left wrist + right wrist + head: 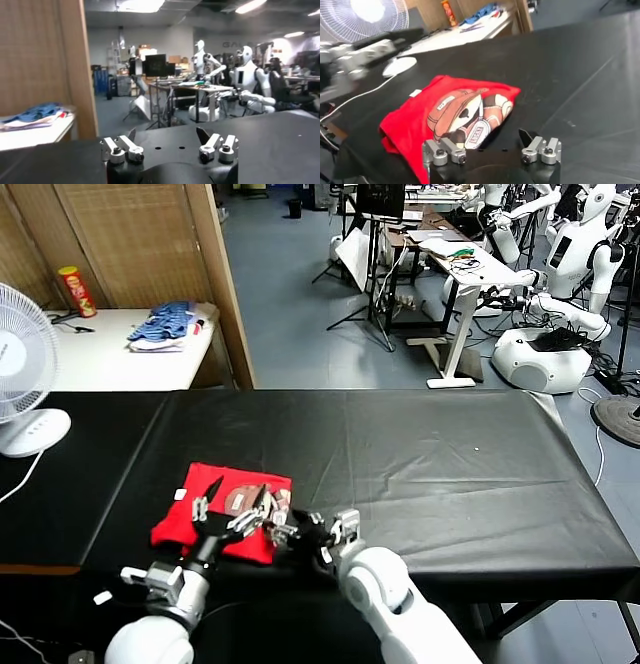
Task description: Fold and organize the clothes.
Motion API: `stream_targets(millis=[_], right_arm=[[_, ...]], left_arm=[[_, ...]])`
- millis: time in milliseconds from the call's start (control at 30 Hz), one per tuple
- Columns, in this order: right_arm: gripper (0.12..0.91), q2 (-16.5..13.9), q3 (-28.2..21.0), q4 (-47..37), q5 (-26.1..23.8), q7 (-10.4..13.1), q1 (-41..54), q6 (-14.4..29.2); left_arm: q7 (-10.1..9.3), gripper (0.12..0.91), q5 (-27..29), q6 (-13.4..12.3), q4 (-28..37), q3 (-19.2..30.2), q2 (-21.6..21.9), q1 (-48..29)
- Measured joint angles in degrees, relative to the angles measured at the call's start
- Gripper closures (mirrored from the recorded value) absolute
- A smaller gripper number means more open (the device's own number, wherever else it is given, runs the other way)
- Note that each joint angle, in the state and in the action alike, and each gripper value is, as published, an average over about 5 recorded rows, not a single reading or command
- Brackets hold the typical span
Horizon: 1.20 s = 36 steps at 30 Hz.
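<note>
Fan (22, 379) left of T-shirt (175, 524); blue cloth pile (165, 324) beyond.

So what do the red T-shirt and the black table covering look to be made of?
The red T-shirt looks like soft matte knit fabric, likely cotton: it lies folded with rounded, limp edges and carries a flat brownish printed graphic. The black table covering looks like a smooth synthetic sheet, perhaps vinyl: faint sheen and long shallow creases.
</note>
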Motion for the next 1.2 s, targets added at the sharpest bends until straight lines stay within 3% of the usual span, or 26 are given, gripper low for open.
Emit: stream_targets(millis=[233,300,367,467,633,767,900,1100,1200], right_arm=[[0.768,-1.3,0.3,-1.5,-8.2,-3.7,0.5,5.0],[0.855,-2.2,0.7,-1.3,-11.8,-4.9,0.2,6.6],[0.888,-3.5,1.4,-0.7,-15.3,-6.2,-0.2,8.4],[0.832,-6.4,2.9,0.6,-19.4,-8.1,-1.1,11.5],[0.585,-12.7,6.0,3.9,-22.7,-9.5,-3.7,18.2],[0.373,-17.3,9.0,7.3,-24.2,-9.1,-7.3,25.2],[0.244,-20.0,12.0,10.9,-24.5,-6.7,-11.9,32.1],[0.227,-20.1,16.5,16.7,-24.7,-0.1,-21.8,35.4],[0.227,-19.3,17.9,19.9,-25.4,3.8,-28.1,34.9]], left_arm=[[-0.47,0.232,1.1,-0.9,-1.0,-2.0,-0.9,2.5],[-0.84,0.232,1.7,-1.2,-1.1,-2.2,-1.3,3.2],[-1.42,0.232,2.3,-1.5,-1.2,-2.3,-1.6,3.9],[-2.22,0.232,3.4,-1.4,-1.3,-2.4,-2.1,5.0],[-2.47,0.232,4.6,-0.9,-1.4,-2.7,-2.6,7.0],[-1.14,0.232,3.1,-1.0,-1.2,-3.8,-3.3,8.6],[-1.13,0.232,2.1,-2.3,-1.0,-5.5,-3.6,10.3],[-3.91,0.232,0.5,0.3,-3.5,-7.8,-2.5,14.8],[-4.32,0.232,0.4,-0.1,-5.3,-9.0,-2.2,18.1]])
